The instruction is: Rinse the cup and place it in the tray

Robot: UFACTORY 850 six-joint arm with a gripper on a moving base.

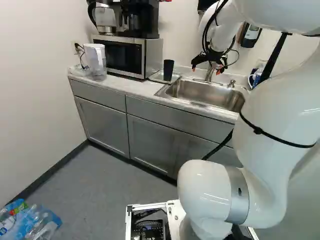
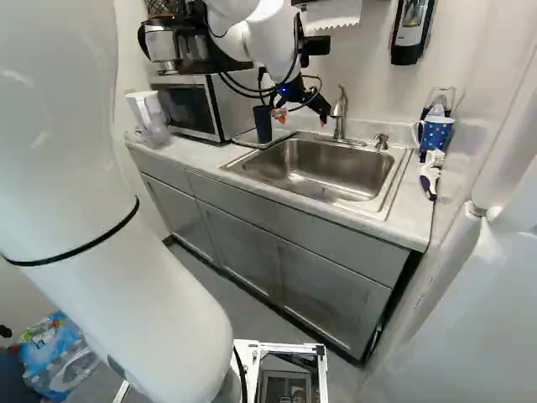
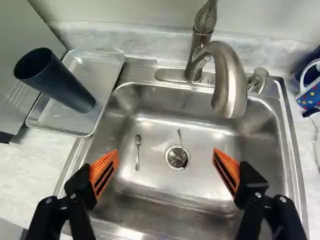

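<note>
In the right base view, the upper middle is crowded: the faucet (image 2: 339,113) rises behind the sink (image 2: 329,180), its spout reaching over the basin near the end effector (image 2: 301,119), while the upright cup (image 2: 263,123) stands in the tray (image 3: 60,117), with the microwave (image 2: 190,109) close beside. The centre offers open room above the basin, forward of the spout. At the upper right, a mug (image 2: 435,134) obstructs the table (image 2: 411,201).

Bright, soft shadows, glare on sink (image 3: 160,187)
</note>
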